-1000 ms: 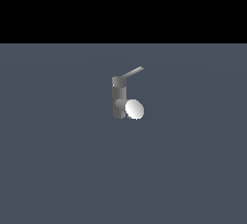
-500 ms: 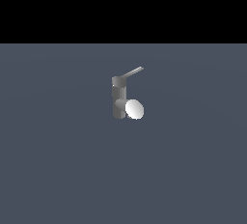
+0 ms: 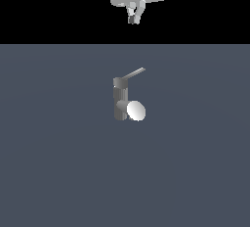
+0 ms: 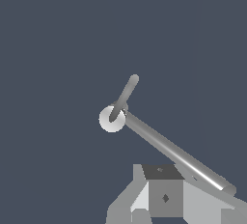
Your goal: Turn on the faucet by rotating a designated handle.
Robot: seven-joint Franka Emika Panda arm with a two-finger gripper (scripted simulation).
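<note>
White arm's gripper (image 3: 135, 17) high above small grey cylindrical faucet (image 3: 120, 104), well apart; fingers apparently together. Thin light-grey lever handle (image 3: 134, 74) slanted, untouched.

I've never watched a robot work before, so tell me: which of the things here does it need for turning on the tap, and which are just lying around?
Needed for the job:
- faucet
- handle, the thin lever on top
- gripper, high above the faucet and touching nothing

Just lying about:
- nothing else; only the bare grey floor
</note>
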